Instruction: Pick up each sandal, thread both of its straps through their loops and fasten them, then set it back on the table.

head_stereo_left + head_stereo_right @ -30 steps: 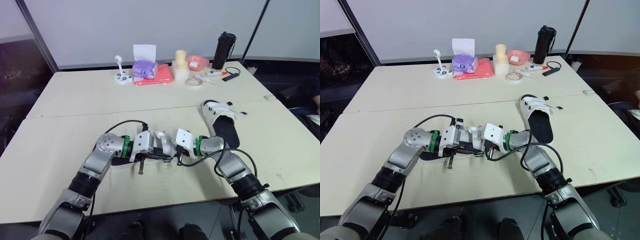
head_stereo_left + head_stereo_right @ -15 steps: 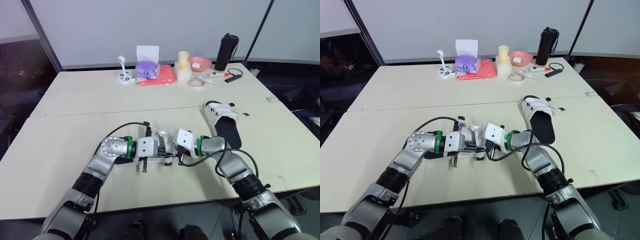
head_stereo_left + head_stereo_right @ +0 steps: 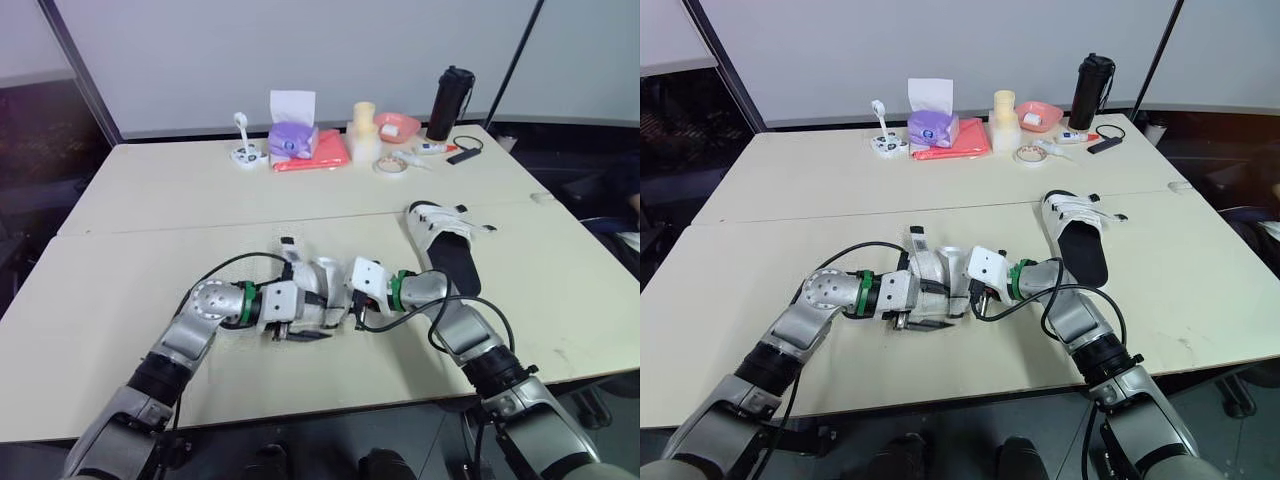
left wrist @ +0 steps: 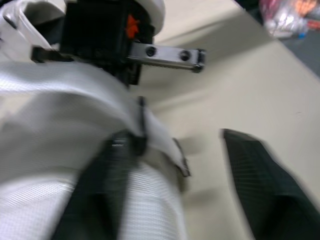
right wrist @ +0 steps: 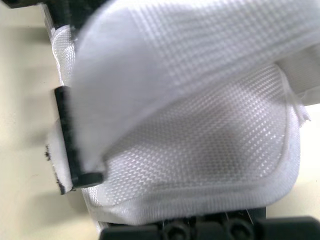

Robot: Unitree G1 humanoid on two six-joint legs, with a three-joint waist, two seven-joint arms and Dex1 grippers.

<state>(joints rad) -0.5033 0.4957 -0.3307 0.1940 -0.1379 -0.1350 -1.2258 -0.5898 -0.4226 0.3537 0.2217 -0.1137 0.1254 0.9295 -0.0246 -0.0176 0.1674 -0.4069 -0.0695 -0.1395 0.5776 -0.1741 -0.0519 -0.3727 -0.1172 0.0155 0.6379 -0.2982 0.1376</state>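
On the table, head views: 2 sandals. The resting sandal (image 3: 446, 252) lies flat, black footbed up, white straps at its far end.
Worked sandal (image 3: 318, 288): left of the resting sandal and nearer the robot, well apart from it, lying flat between the 2 grippers.
Left gripper (image 3: 298, 330): touching the worked sandal on the side turned away from the resting sandal.
Right gripper (image 3: 352, 306): between the 2 sandals, against the worked one; it is shut.
Far edge: tissue box (image 3: 291, 135) and black bottle (image 3: 449, 100), both well beyond the resting sandal.
Left wrist view: the fingers (image 4: 260, 185) stand apart. 1 lies against the white mesh strap (image 4: 75, 115), the other is clear of it, with bare table (image 4: 215, 90) between them.
Right wrist view: the white strap curves over the sandal's mesh upper. A black loop (image 5: 70, 140) sits at the strap's edge; whether the strap passes through it cannot be told.
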